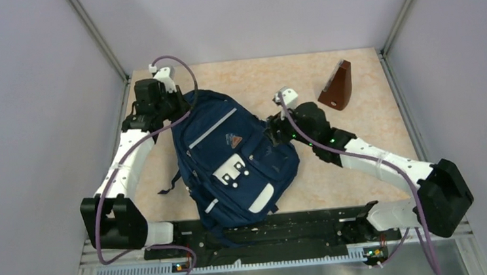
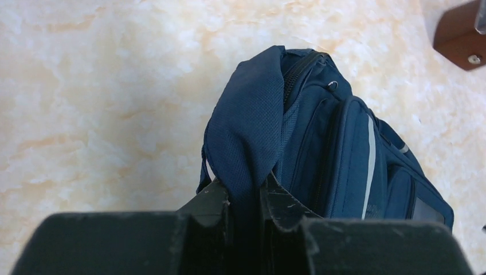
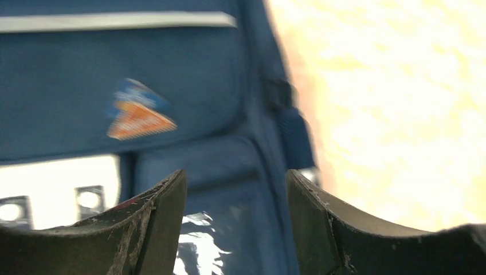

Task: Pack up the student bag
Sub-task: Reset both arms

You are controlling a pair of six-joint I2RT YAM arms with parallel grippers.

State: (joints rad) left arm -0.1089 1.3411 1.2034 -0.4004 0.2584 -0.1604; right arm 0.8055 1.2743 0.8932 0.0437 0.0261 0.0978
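Top cam: the student bag lies front side up on the table, left of the middle, w/ its top end toward the far-left corner and its bottom end near the arm bases. The left gripper is at the top end of the bag and touches it. The right gripper is at the bag's right edge, approx. halfway along it. A brown wedge-shaped object stands at the far right of the table, well apart from the bag. Left wrist cam: the left gripper is pressed together on a padded mesh strap of the student bag, i.e. the dark blue fabric comes out from btw. the two fingers and folds over the bag's top. A grey stripe runs along the front on the right, and the brown wedge-shaped object shows in the upper right corner. Right wrist cam (pic is blurred): the right gripper is spread, w/ nothing pinched btw. its fingers. It is over the front of the student bag, near the bag's right edge. An orange-and-blue triangle badge and a white patch are visible, and the table is to the right.
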